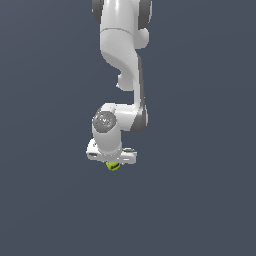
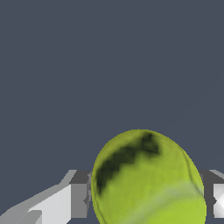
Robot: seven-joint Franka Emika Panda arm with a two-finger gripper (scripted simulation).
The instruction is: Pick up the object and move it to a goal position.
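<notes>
Right now the white Franka arm (image 1: 122,55) hangs down from the top of the exterior view, w/ its white two-finger gripper (image 1: 113,163) at the low end. Small yellow-green ball with a dark curved mark (image 1: 113,166) sits just under the gripper body, between the fingertips, poking out below them. Only a bit of the ball shows in that view; rest is hidden by the gripper.

Wrist view gives more: ball (image 2: 146,179) fills the space between the two fingers (image 2: 78,199), one grey-white pad touching each side of it. Dark jagged mark runs across the ball's upper part, pale seam lower down. So the hand is narrowed round the ball, gripping it.

Background is plain dark blue-grey in both views, no edge or shadow visible, so can't tell whether the ball is resting on a surface or lifted off it.
</notes>
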